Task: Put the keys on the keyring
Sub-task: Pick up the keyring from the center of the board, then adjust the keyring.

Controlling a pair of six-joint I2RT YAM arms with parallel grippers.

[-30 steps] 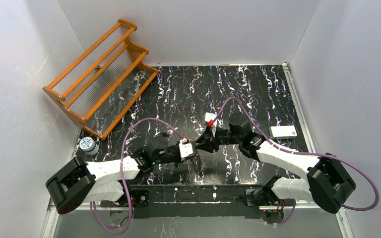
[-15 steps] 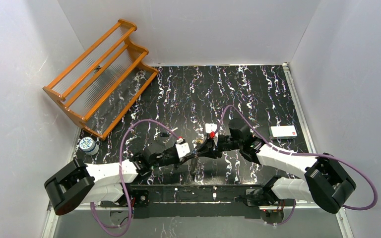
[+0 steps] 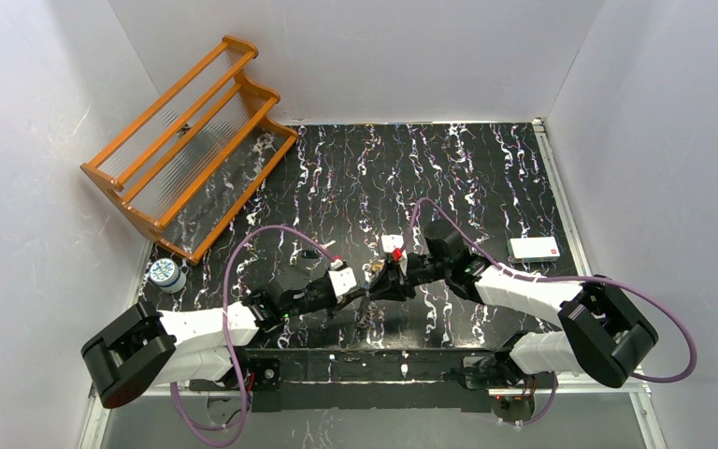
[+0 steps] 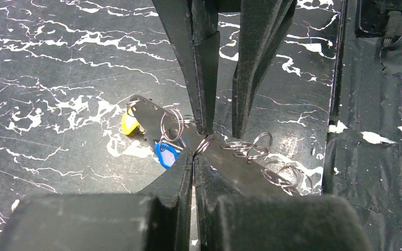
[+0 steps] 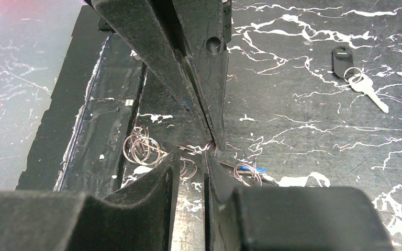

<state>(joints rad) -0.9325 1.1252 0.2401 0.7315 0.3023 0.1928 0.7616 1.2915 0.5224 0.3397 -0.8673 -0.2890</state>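
Note:
My left gripper (image 4: 194,152) is shut on a thin wire ring (image 4: 203,145) of a bundle of metal split rings (image 4: 272,166) strung on a black strap (image 4: 146,115). A blue key head (image 4: 166,155) and a yellow one (image 4: 129,123) hang on that bundle (image 3: 366,314). My right gripper (image 5: 192,156) meets it tip to tip, with its jaws a narrow gap apart and nothing clearly between them. A black-headed silver key (image 5: 365,86) lies apart on the table and also shows in the top view (image 3: 309,253). No white oval loop is in view.
A white box with a red mark (image 3: 534,248) lies at the right. A small round tin (image 3: 164,273) stands at the left, below an orange wooden rack (image 3: 187,140). The black table edge strip (image 4: 377,104) runs close by the bundle.
The right gripper has shifted slightly toward the near edge. The right arm has come down a little. The left grip on the ring is unchanged.

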